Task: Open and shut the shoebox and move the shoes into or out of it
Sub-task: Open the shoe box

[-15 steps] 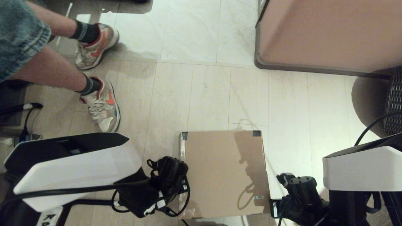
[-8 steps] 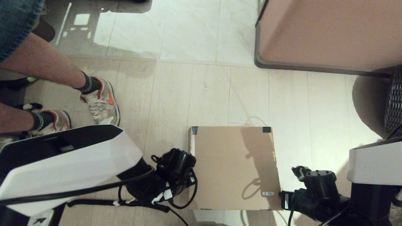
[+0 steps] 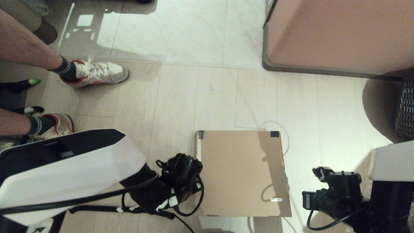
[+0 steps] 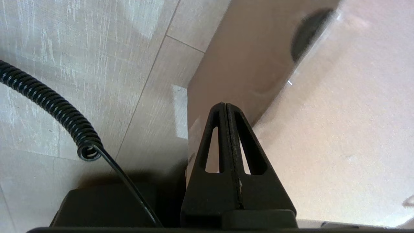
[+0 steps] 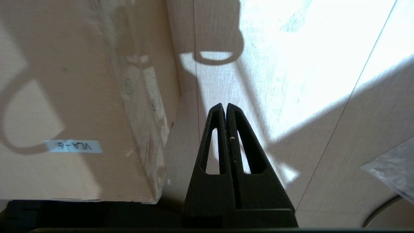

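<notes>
The brown cardboard shoebox sits on the floor with its lid flat and closed, black tape on its two far corners and a white sticker near its right front. Any shoes in the box are hidden from every view. My left gripper is shut and empty, its tip against the box's left side at the lid edge. To the right of the box, my right gripper hangs shut and empty over bare floor, apart from it.
A large pinkish-brown cabinet with a grey edge fills the far right, and a wicker object stands beside it. A person's legs in silvery sneakers stand at the far left. Cables lie by the left edge.
The shoebox slid slightly right and away, then stayed put. My right arm drew off to the right, away from the box. The person's feet stepped to new spots.
</notes>
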